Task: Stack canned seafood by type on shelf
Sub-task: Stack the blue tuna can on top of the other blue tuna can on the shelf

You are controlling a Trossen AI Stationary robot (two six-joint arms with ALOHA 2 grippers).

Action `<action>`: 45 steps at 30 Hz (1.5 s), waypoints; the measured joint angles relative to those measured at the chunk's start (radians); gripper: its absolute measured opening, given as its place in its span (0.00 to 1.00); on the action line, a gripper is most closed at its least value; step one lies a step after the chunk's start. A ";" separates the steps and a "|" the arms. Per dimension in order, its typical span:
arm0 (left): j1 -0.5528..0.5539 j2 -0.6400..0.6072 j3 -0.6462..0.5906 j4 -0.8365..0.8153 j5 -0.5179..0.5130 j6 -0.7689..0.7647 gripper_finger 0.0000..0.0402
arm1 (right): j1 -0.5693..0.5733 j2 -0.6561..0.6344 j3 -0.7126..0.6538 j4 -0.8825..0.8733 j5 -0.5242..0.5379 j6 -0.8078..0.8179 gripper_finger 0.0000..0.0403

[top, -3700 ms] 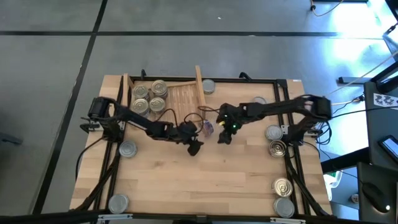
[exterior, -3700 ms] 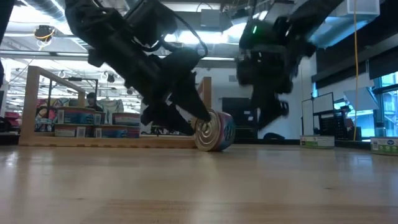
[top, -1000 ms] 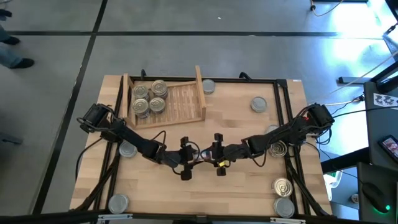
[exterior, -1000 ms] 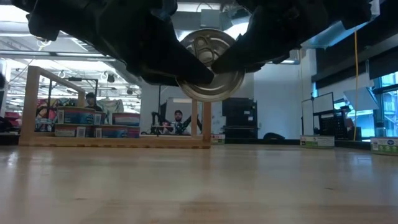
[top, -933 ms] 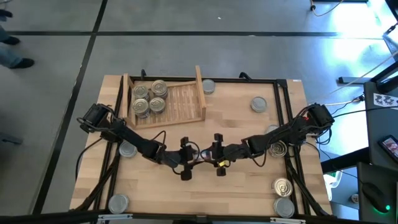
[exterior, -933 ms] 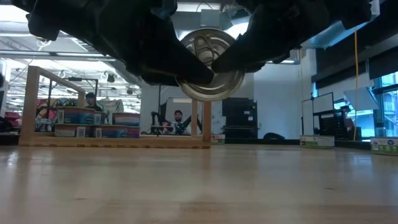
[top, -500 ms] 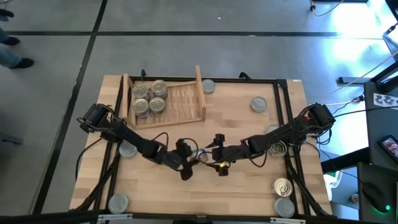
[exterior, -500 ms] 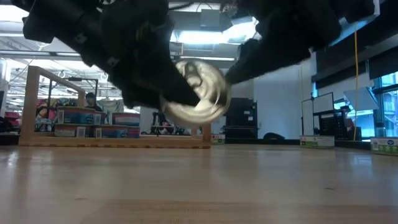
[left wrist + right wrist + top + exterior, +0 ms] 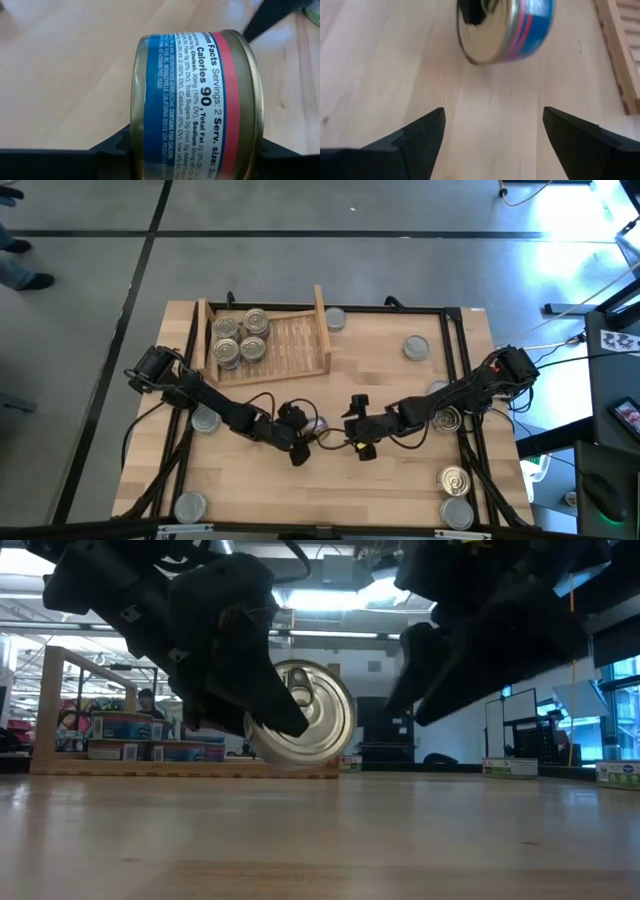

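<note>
We saw the left tool [image 9: 299, 433] pinching a can [image 9: 197, 102] on edge; just beside it, the right tool [image 9: 490, 131] stood spread, empty.

can [image 9: 316, 427] – mid-table, between both grippers | shelf [image 9: 290, 345] – far-left, several cans [image 9: 240, 338] inside

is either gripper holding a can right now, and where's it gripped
The left gripper holds a blue-labelled can, tipped on its edge, fingers clamped across its flat ends. The right gripper is open and empty.
</note>
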 joint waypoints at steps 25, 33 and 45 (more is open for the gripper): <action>0.024 0.002 0.000 -0.023 0.081 -0.033 0.45 | 0.000 0.000 0.000 -0.107 0.018 -0.011 0.83; -0.021 0.002 0.000 -0.022 0.070 -0.022 0.45 | 0.000 0.000 -0.002 -0.106 0.015 -0.031 0.83; -0.059 -0.057 0.000 -0.138 0.016 -0.144 0.44 | -0.012 0.000 -0.206 0.234 -0.011 -0.084 0.83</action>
